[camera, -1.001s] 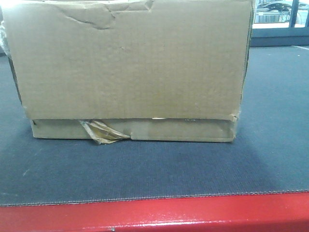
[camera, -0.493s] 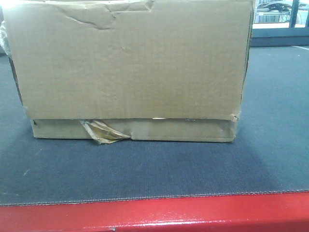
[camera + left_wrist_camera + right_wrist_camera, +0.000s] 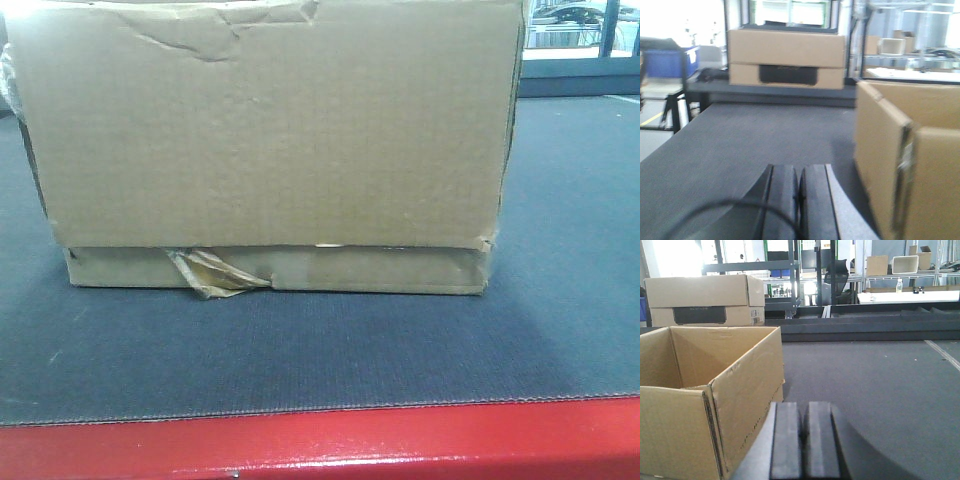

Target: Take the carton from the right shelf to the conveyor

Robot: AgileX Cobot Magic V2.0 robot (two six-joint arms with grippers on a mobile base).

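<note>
While the conveyor (image 3: 560, 330) carries everything here, its dark ribbed belt running back from the red front edge, the carton (image 3: 270, 140) sits flat on it, open-topped, well back from that edge. A second closed box (image 3: 705, 300) stands beyond the far end of the belt with a dark label (image 3: 699, 315) whose print is too blurred to read; no other writing or brand is legible, and the carton's face is plain. Left gripper (image 3: 800, 200) is just off the carton's left side, fingers pressed together, nothing between them. Right gripper (image 3: 804, 440) is just off the right side, also closed and empty. Shelving visible in the background of both wrist views. Placement looks done; risks from here, as judgement: either arm swinging inward on retreat could clip a wall and skew or shove the light empty carton, and the creased upper edge could buckle if bumped. Torn tape strip (image 3: 212, 272) at the lower front hangs loose and might snag on the belt if that runs.
</note>
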